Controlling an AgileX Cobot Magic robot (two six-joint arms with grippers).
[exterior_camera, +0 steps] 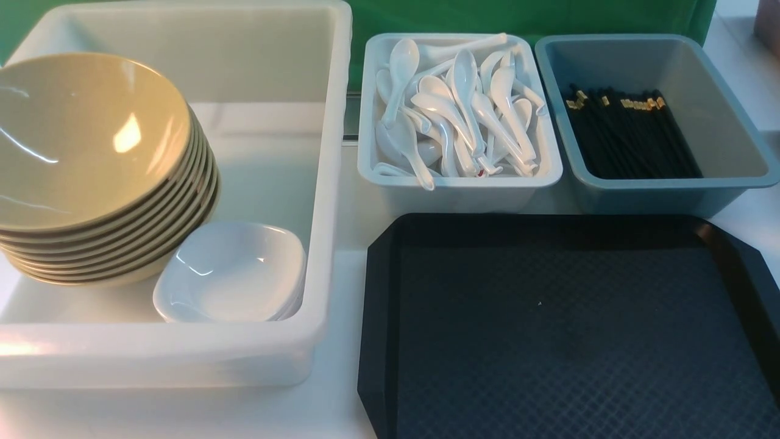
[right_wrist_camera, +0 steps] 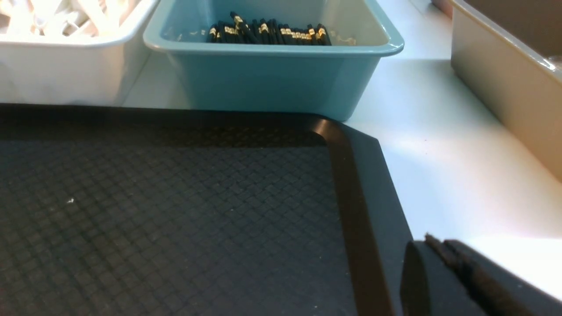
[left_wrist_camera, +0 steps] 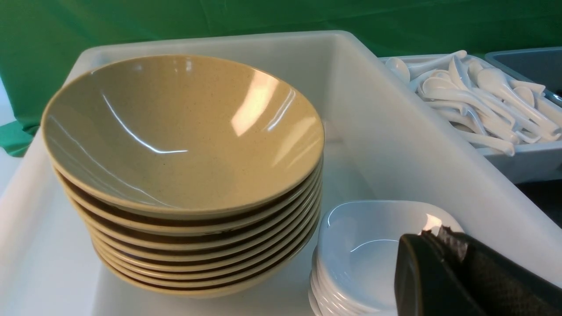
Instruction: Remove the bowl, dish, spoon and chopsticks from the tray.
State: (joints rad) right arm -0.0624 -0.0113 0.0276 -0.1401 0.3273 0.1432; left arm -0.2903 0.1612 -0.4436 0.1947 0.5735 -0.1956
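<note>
Large flat black diamond-textured plastic tray [exterior_camera: 567, 329] is seen bare. Topmost glossy olive-tan bowl [exterior_camera: 85, 140] and small white rounded-square dish [exterior_camera: 234, 271] sit in the white tub [exterior_camera: 329, 183], nearest the left tool [left_wrist_camera: 443, 272]; the left tool is shut, the right nearly shut.
</note>
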